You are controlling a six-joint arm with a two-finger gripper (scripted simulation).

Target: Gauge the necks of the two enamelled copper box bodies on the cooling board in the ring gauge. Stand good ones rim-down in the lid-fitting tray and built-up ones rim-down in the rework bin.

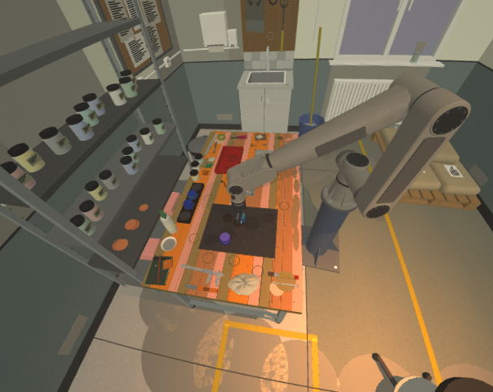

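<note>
A blue enamelled box body (239, 219) is mostly hidden between my fingers at the far middle of the dark cooling board (241, 231). My gripper (239, 219) points straight down and has closed around it. A second, purple box body (225, 238) stands on the board's near left part, apart from the first. Left of the board a dark narrow tray (190, 202) holds two blue round pieces, and a red tray (229, 159) lies at the far end of the bench. I cannot tell which item is the ring gauge.
A steel shelving rack (74, 139) with jars crowds the bench's left edge. A white bottle (168, 222) and a small bowl (168, 243) stand near the board's left side. Tools, a cloth pad (243, 283) and a brush lie along the near edge. The arm's base (323, 228) stands to the right.
</note>
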